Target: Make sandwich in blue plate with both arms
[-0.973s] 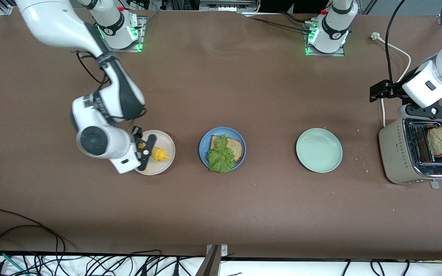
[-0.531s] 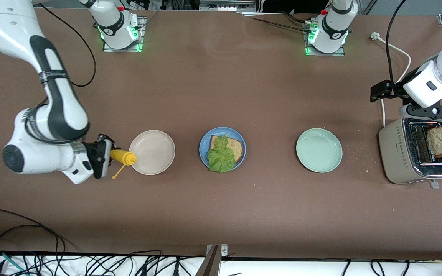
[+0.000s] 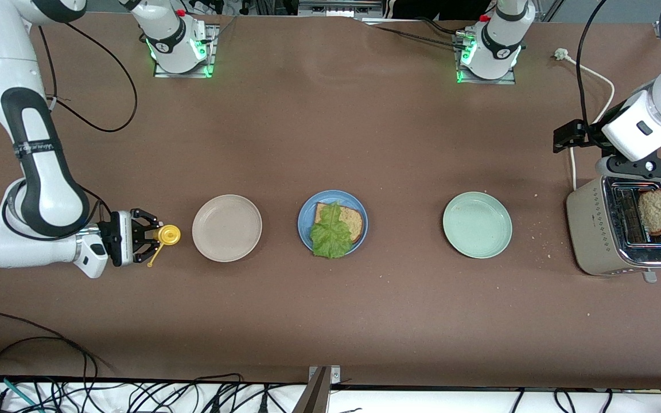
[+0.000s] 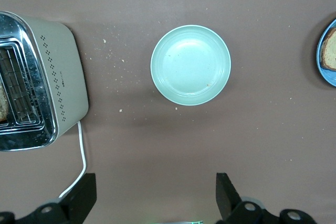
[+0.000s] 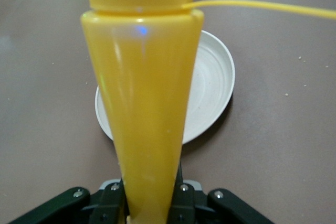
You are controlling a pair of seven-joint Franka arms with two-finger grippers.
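Gripping the yellow squeeze bottle in my right gripper, I held it just beside the cream plate, toward the right arm's end. Past that plate sat the blue plate with bread slice and lettuce. My left gripper hung spread wide over the toaster, where another slice stood.

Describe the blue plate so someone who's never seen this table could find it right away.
Three round plates sit in a row across the middle of the brown table. The blue plate is the middle one, between the cream plate and the mint plate. Only it holds food: a bread slice topped with lettuce.
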